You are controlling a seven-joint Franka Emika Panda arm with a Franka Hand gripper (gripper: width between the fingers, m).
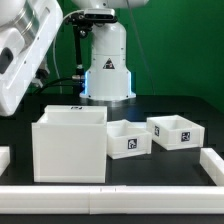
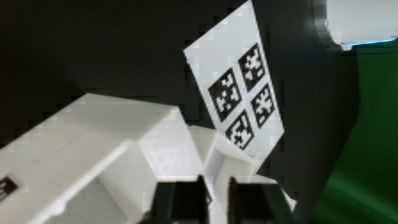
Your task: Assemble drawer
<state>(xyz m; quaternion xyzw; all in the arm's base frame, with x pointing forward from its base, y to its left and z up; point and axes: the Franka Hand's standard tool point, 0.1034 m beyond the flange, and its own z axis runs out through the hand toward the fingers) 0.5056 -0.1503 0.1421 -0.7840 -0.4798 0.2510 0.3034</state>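
Observation:
The large white cube-shaped shell [image 1: 70, 147] stands open side up on the black table at the exterior view's left. Two small white trays, each with a tag, stand to its right: one [image 1: 128, 139] against the shell, the other [image 1: 172, 130] further right. My arm [image 1: 25, 55] hangs high at the upper left, and its fingertips just show there. In the wrist view my gripper [image 2: 217, 203] shows two dark fingers [image 2: 180, 203] close together with nothing held, high above the shell [image 2: 98, 150].
The marker board [image 2: 240, 95] lies on the table beyond the shell. Long white border bars run along the front [image 1: 110, 195] and right [image 1: 212, 160] of the table. The robot's base [image 1: 107, 65] stands at the back.

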